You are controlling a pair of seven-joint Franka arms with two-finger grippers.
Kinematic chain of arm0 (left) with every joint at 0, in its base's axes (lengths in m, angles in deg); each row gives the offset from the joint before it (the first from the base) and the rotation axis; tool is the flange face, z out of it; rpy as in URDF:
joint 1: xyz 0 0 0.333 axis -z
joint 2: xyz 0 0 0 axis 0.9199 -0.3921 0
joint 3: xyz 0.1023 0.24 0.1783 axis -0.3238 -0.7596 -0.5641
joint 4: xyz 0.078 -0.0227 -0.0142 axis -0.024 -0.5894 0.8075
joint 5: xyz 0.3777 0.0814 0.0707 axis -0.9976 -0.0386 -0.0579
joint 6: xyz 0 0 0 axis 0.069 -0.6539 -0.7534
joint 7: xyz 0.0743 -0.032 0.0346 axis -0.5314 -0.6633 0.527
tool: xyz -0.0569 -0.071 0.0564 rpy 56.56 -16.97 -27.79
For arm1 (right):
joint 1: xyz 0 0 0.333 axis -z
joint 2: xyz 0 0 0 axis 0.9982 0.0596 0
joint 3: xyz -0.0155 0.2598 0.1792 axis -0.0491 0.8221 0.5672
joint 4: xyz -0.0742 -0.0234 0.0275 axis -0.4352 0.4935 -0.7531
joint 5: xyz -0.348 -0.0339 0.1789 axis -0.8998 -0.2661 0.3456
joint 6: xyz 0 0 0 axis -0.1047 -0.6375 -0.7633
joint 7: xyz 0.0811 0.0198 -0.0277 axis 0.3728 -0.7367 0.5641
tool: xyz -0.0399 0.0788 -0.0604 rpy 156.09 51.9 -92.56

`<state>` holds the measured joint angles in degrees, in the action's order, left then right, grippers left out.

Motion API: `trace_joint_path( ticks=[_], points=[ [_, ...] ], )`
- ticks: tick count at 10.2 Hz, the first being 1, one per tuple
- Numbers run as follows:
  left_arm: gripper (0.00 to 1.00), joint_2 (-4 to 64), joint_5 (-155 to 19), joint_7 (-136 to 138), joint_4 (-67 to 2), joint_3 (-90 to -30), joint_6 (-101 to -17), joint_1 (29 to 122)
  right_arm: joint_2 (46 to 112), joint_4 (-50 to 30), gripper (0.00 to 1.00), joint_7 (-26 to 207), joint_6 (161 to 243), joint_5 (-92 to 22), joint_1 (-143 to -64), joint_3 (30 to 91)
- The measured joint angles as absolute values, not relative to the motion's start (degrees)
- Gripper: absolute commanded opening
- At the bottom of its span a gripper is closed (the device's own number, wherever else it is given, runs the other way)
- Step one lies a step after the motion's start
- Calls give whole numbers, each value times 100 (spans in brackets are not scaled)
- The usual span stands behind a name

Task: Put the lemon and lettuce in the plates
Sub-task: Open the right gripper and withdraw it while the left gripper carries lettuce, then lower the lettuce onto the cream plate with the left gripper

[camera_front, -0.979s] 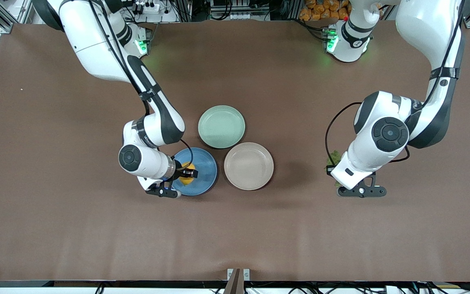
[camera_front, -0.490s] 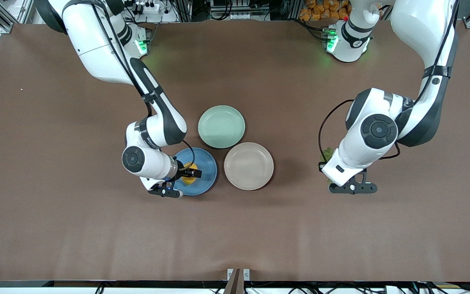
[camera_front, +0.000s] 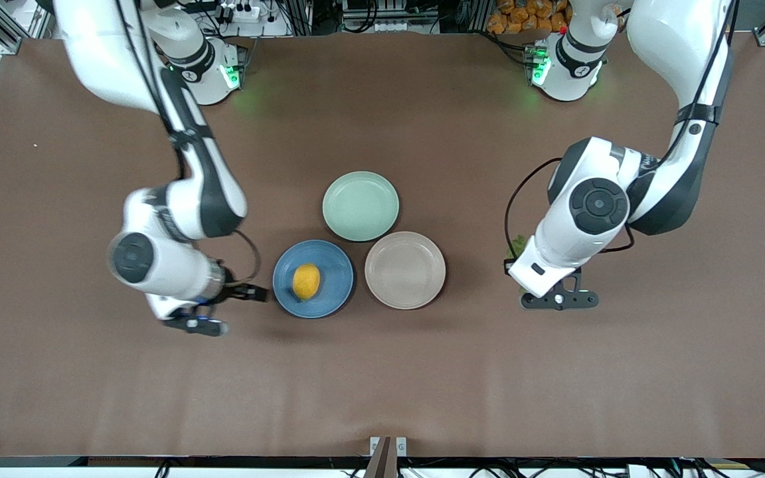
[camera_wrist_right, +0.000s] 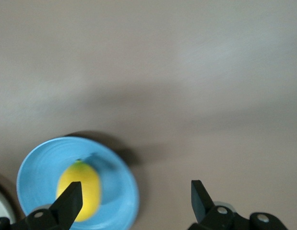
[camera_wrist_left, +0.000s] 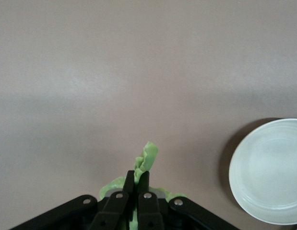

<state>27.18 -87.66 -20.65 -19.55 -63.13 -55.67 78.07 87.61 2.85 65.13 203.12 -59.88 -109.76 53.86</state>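
Jaws: right gripper [camera_front: 250, 293] spread and empty, over bare table beside the round blue plate [camera_front: 339, 292] toward the right arm's end. Small oval yellow lemon [camera_front: 306, 281] lies in that plate, long axis running roughly toward the front camera. A second ago this gripper held the lemon over the plate; it has since let go and drawn back. Left gripper [camera_front: 518, 265] sits mostly hidden under its wrist, now closer to the round beige-pink plate [camera_front: 382, 292], which is the coming target. Pale green plate [camera_front: 339, 192] unused.

Left wrist view: left gripper [camera_wrist_left: 136, 181] pinched on crinkled green lettuce leaf [camera_wrist_left: 147, 158].

Right wrist view: right gripper [camera_wrist_right: 136, 196] wide apart, lemon [camera_wrist_right: 83, 189] in the blue plate [camera_wrist_right: 42, 160].
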Motion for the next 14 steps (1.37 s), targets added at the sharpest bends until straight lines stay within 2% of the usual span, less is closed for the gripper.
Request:
trace_joint_path(
  ticks=[2, 5, 7, 10, 14],
  points=[
    [0, 2715, -8765, -2228, -1953, -6312, -5555, 7946, 8139, 296, 100, 6612, 19959, -6134, -10783, 4987],
    [0, 2701, -8764, -2402, -1956, -6311, -5538, 8079, 7304, 305, 100, 7700, 18805, -6288, -10650, 4423],
    [0, 2687, -8764, -2442, -1958, -6311, -5532, 8172, 6780, 318, 100, 8149, 18255, -6675, -10652, 4255],
    [0, 2629, -8763, -2602, -1963, -6311, -5525, 8292, 6180, 426, 100, 8183, 17438, -6970, -10635, 4536],
    [0, 2415, -8763, -2968, -1910, -6341, -5525, 8692, 5950, 407, 100, 8217, 17276, -7008, -9517, 5681]
  ],
)
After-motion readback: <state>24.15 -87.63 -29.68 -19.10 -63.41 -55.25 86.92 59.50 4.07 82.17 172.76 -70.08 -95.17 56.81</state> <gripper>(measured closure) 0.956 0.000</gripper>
